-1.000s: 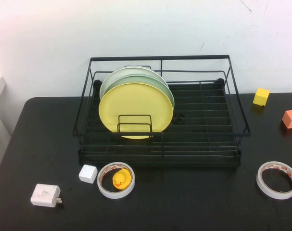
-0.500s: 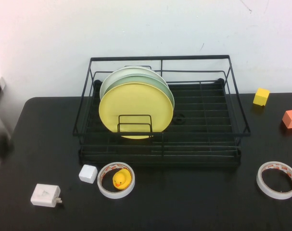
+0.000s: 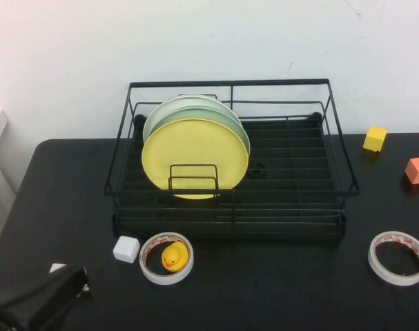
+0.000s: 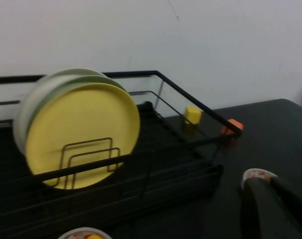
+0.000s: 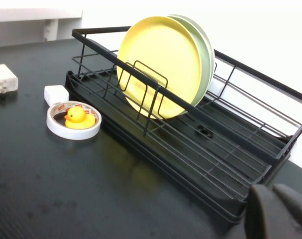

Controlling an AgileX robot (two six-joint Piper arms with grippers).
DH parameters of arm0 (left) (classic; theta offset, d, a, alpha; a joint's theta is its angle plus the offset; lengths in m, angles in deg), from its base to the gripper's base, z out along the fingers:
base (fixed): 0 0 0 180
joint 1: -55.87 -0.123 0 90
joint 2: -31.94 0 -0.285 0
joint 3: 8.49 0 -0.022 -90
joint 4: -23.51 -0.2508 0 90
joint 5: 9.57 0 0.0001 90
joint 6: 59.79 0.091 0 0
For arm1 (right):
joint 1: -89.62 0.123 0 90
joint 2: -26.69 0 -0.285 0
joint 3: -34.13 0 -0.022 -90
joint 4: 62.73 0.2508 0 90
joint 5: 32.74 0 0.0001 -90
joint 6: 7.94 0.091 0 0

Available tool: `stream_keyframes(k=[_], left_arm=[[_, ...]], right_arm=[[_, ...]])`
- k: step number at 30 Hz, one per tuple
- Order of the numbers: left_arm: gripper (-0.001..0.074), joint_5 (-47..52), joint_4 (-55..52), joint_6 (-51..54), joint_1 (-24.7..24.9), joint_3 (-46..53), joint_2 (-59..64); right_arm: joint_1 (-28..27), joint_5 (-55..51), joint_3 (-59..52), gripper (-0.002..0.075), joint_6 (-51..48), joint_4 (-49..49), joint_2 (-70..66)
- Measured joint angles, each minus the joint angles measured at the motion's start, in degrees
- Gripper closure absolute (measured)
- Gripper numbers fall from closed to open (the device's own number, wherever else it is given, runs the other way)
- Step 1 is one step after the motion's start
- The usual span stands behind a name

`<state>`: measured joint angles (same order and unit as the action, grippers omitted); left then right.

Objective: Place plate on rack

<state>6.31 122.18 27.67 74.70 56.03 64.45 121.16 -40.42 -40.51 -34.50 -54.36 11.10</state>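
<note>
L gripper (image 3: 36, 303) high above front-left, jaws unclear | R gripper (image 5: 277, 211) unclear | plate (image 3: 195, 158) upright in rack (image 3: 333, 124)

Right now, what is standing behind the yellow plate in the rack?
Behind the yellow plate a pale green plate and then a whitish one stand upright in the rack. Only their rims show; the yellow plate covers the rest. The left tool is near the table's front-left corner; the right tool holds nothing.

A black table (image 3: 264, 289) stands against a plain white wall (image 3: 195, 41). The light is soft.
</note>
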Motion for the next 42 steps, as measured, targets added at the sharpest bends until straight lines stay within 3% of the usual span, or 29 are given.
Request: stream_keyframes(k=[13, 20, 26, 32, 42], left_arm=[[0.0736, 6.2, -0.6, -0.3, 0.0, 0.1, 0.0], [0.0736, -6.5, -0.6, 0.1, 0.0, 0.4, -1.1], [0.0736, -12.3, 0.0, 10.5, -7.4, 2.7, -11.7], [0.0736, -12.9, 0.2, 13.9, -15.1, 5.2, -19.0], [0.0736, -18.3, 0.5, 11.0, -14.4, 9.7, -20.6]], right_arm=[[0.0, 0.0, 0.0, 0.0727, 0.0, 0.6, 0.0], [0.0, 0.0, 0.0, 0.0727, 0.0, 0.8, 0.0], [0.0, 0.0, 0.0, 0.0727, 0.0, 0.8, 0.0], [0.0, 0.0, 0.0, 0.0728, 0.0, 0.9, 0.0], [0.0, 0.0, 0.0, 0.0728, 0.0, 1.0, 0.0]])
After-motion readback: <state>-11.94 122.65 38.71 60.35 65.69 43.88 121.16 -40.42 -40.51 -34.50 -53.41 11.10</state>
